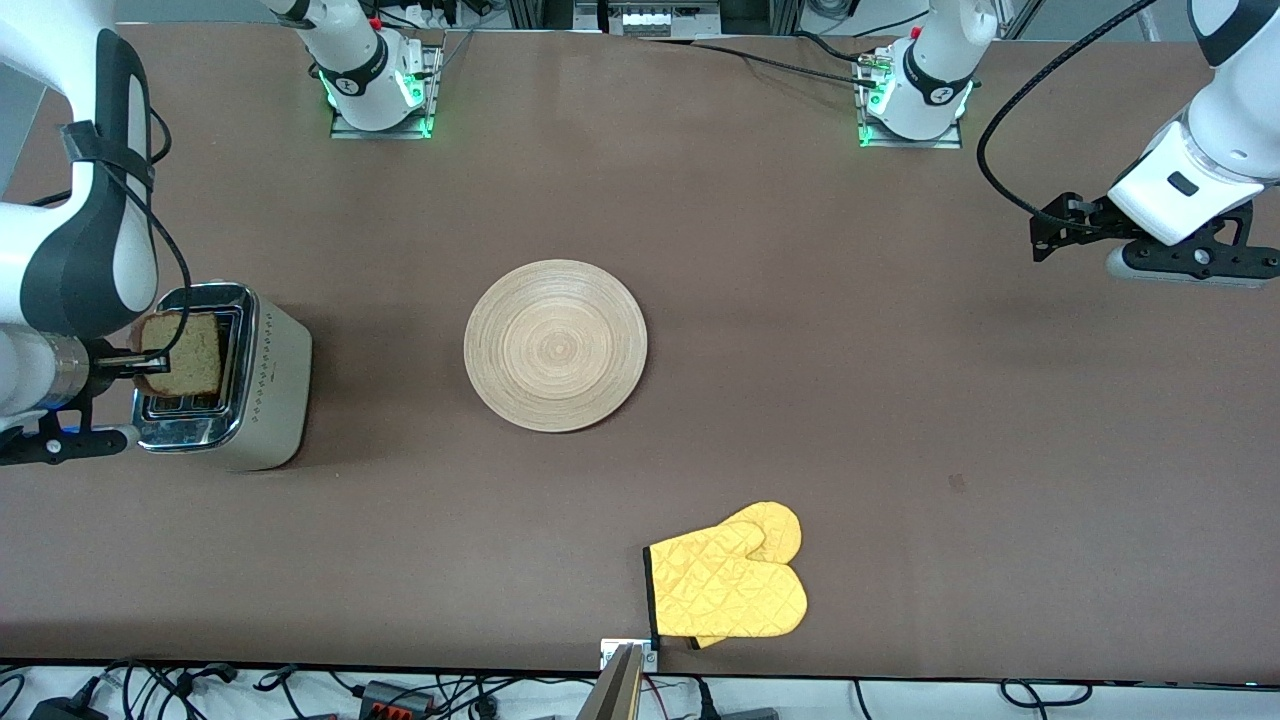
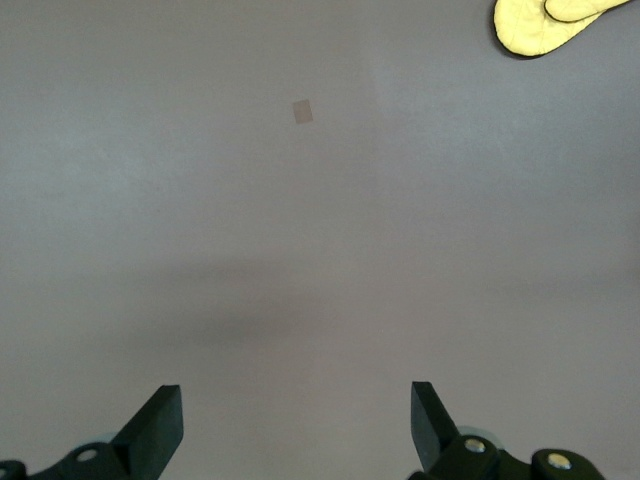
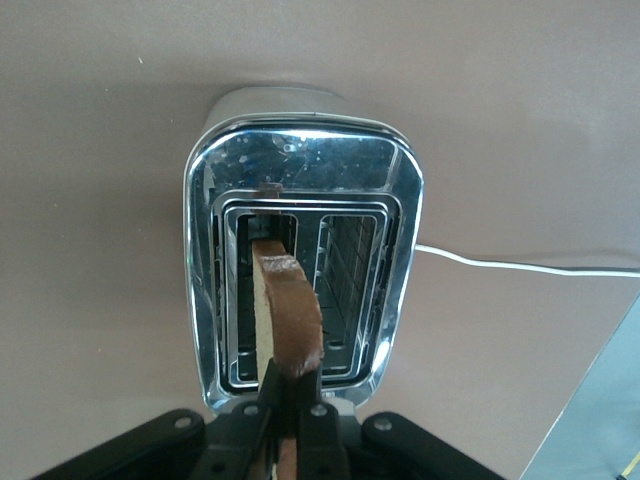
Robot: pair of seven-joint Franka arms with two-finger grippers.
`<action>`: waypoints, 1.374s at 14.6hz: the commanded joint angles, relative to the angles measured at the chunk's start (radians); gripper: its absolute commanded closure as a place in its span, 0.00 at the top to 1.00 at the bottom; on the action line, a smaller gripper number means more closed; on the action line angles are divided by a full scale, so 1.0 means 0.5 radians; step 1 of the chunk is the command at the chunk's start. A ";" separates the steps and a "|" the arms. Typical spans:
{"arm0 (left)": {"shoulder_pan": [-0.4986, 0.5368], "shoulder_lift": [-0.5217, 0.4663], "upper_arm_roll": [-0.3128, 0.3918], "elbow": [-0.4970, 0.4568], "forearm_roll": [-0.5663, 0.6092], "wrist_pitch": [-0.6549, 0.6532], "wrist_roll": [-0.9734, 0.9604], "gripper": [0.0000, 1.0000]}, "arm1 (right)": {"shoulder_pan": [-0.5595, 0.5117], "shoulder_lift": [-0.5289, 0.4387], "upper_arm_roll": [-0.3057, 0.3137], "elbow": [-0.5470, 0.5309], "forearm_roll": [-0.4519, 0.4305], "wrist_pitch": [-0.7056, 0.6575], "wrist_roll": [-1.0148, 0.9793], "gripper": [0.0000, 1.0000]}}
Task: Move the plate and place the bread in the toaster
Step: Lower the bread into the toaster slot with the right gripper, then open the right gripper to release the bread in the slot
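My right gripper (image 1: 140,362) is shut on the bread (image 1: 183,354), a brown slice held on edge just over the toaster (image 1: 225,375) at the right arm's end of the table. In the right wrist view the bread (image 3: 288,312) hangs over one slot of the chrome-topped toaster (image 3: 300,170), its lower edge at the slot mouth, with my gripper (image 3: 292,385) pinching its crust. The round wooden plate (image 1: 556,345) lies empty at the table's middle. My left gripper (image 2: 296,420) is open and empty, held above bare table at the left arm's end (image 1: 1190,258).
A yellow oven mitt (image 1: 730,585) lies near the front edge, nearer to the front camera than the plate; it shows in the left wrist view (image 2: 555,22) too. The toaster's white cord (image 3: 520,265) trails across the table beside it.
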 commanded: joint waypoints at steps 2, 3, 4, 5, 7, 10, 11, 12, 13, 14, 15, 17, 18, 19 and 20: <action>-0.004 -0.007 0.004 0.016 -0.048 -0.028 0.034 1.00 | -0.018 -0.004 0.009 -0.098 -0.016 0.163 -0.030 0.00; -0.004 -0.007 0.007 0.016 -0.048 -0.028 0.034 1.00 | -0.012 0.008 0.009 -0.098 -0.013 0.175 -0.024 0.00; -0.004 -0.007 0.004 0.016 -0.048 -0.028 0.037 1.00 | -0.005 0.018 0.009 -0.098 -0.013 0.191 -0.009 0.00; -0.001 -0.007 0.007 0.016 -0.048 -0.028 0.037 1.00 | -0.002 0.030 0.009 -0.098 -0.007 0.200 0.000 0.00; -0.004 -0.007 0.007 0.016 -0.048 -0.028 0.037 1.00 | 0.001 0.030 0.012 -0.095 0.005 0.197 0.003 0.51; -0.004 -0.007 0.004 0.016 -0.048 -0.028 0.034 1.00 | -0.024 0.009 0.006 -0.089 0.183 0.179 -0.021 1.00; -0.004 -0.007 0.004 0.016 -0.048 -0.031 0.031 1.00 | -0.024 -0.001 0.003 -0.080 0.274 0.179 -0.015 1.00; -0.004 -0.007 0.007 0.016 -0.048 -0.031 0.031 1.00 | -0.018 -0.025 0.000 -0.068 0.330 0.163 -0.012 1.00; -0.004 -0.007 0.007 0.016 -0.048 -0.031 0.025 1.00 | -0.002 -0.059 -0.010 -0.067 0.340 0.157 -0.009 1.00; -0.004 -0.004 0.007 0.016 -0.045 -0.034 0.019 1.00 | 0.007 -0.068 -0.007 -0.064 0.340 0.151 0.006 1.00; -0.004 0.002 0.007 0.016 -0.045 -0.065 0.028 1.00 | 0.007 -0.092 -0.001 -0.061 0.346 0.133 0.006 1.00; -0.025 0.005 0.004 0.031 -0.045 -0.147 0.037 1.00 | -0.005 -0.120 0.009 0.109 0.449 0.002 0.016 1.00; -0.056 0.024 0.007 0.053 -0.045 -0.181 0.028 1.00 | -0.011 -0.117 -0.010 0.202 0.535 -0.063 0.022 1.00; -0.062 0.048 0.007 0.083 -0.045 -0.227 0.031 1.00 | -0.024 -0.120 -0.013 0.224 0.563 -0.070 0.016 1.00; -0.065 0.070 0.007 0.114 -0.045 -0.273 0.034 1.00 | -0.033 -0.135 -0.016 0.236 0.567 -0.055 0.019 1.00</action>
